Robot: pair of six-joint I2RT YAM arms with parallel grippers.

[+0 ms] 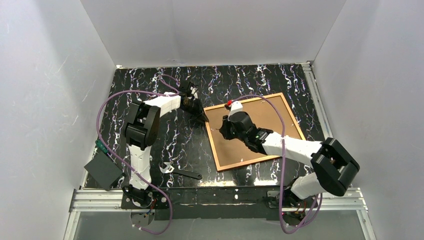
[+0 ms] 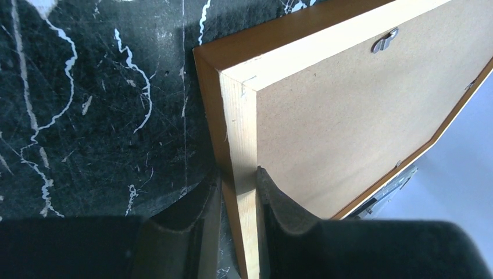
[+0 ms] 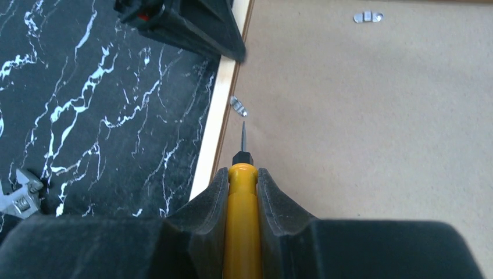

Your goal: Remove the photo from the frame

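Progress: thin orange-brown wooden frame (image 1: 212, 142) lying back-up on the counter, centre-right, tan-backed photo (image 1: 272, 112) sitting inside, not yet out | left end effector (image 2: 238, 189) pinching frame's left rail | right end effector (image 3: 243, 177) clamping yellow-handled screwdriver (image 3: 242, 232), tip pointing at small metal tab (image 3: 238, 106) | readable writing: none.

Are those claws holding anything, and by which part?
Left gripper pinches the thin orange-brown wooden frame by its side rail near a corner; right gripper holds a yellow-handled screwdriver by its handle.
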